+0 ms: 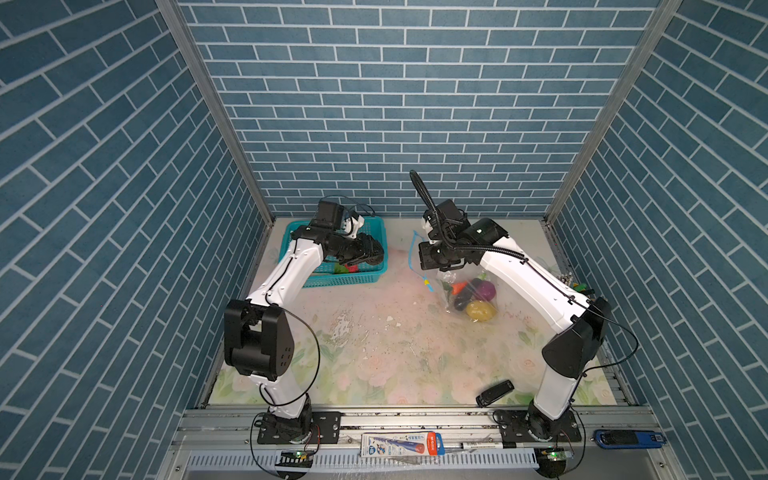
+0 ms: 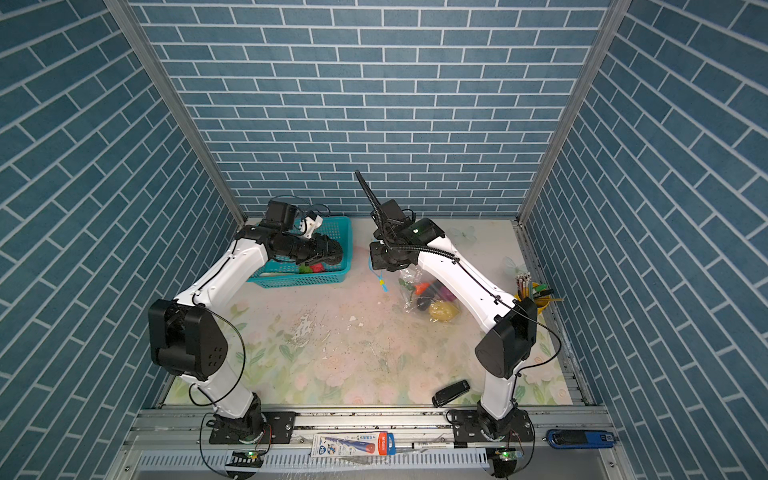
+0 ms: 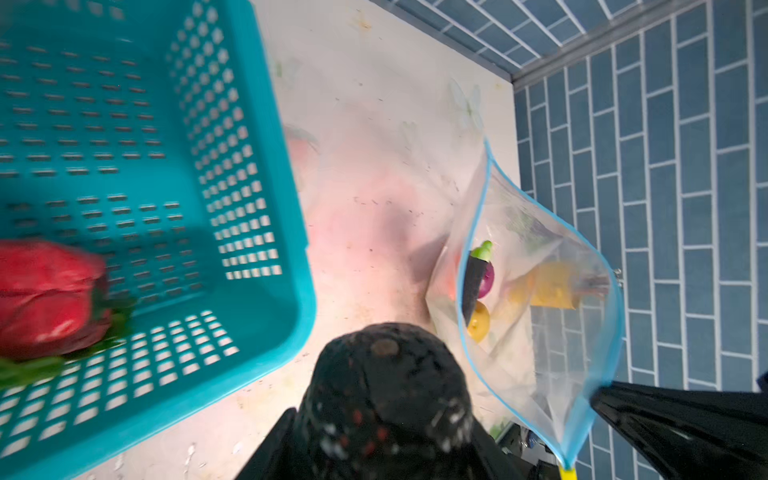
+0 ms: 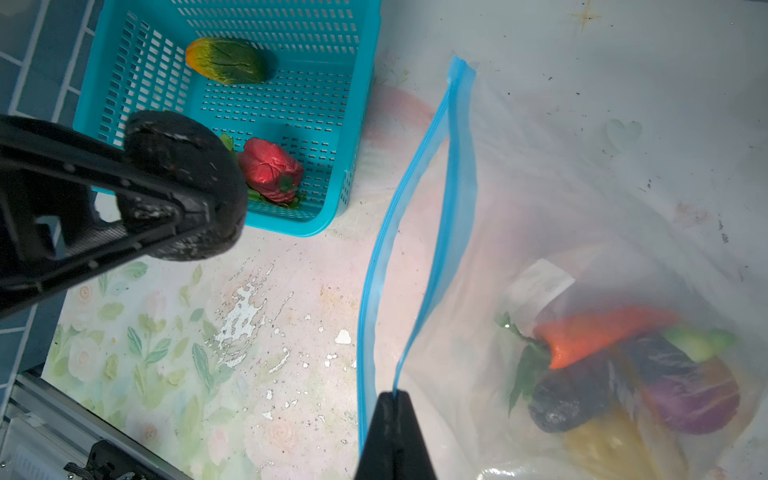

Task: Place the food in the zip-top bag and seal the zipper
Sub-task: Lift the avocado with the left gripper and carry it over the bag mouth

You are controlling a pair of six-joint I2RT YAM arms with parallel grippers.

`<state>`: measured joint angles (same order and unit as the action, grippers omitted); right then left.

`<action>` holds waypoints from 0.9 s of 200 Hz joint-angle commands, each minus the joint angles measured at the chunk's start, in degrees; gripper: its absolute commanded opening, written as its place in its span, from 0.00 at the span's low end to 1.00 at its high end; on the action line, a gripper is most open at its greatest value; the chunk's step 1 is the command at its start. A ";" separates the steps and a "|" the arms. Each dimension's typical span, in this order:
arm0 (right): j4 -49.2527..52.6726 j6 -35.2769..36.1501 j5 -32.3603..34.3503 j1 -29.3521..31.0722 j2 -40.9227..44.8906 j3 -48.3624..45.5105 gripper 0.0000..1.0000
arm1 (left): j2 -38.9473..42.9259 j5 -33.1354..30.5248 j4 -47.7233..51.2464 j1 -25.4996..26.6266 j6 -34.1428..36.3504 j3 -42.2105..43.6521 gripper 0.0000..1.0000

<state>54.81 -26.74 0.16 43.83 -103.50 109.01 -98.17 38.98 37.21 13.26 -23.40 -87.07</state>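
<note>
Pepper run: I'd lower the left tool (image 1: 366, 254) straight over the red pepper (image 4: 272, 170) in the basket (image 4: 291, 83) and pinch its fat middle. Its jaws are roughly half apart, holding a dark, rounded thing. The right tool (image 4: 392, 399) is clamped tight on the zipper (image 4: 453, 199), holding the zip-top bag (image 4: 582, 208) mouth-up on the bench (image 1: 374, 332).

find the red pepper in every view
Top view: red pepper at the teal basket's near wall.
Top view: same place.
Left wrist: on the basket floor.
Right wrist: basket floor, near a corner.
Shared landmark: the teal basket.
</note>
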 commanded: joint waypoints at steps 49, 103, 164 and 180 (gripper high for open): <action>-2.02 -0.16 -3.06 0.19 1.73 -0.91 0.00 | 2.46 5.30 -14.16 5.53 -5.65 4.33 0.38; -2.69 0.11 -3.50 0.20 2.33 -1.11 0.00 | 0.53 6.22 -16.82 8.04 -7.09 2.73 0.39; -2.69 -0.07 -3.66 0.20 2.69 -1.17 0.00 | -1.85 6.21 -17.10 9.49 -6.84 2.28 0.40; -2.77 -0.11 -3.77 0.15 2.78 -1.18 0.00 | -2.35 6.32 -17.38 9.89 -6.90 1.99 0.40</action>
<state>52.99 -26.72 -2.92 43.83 -103.48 108.95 -99.61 44.47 21.45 22.41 -30.26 -83.29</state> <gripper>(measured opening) 0.044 0.560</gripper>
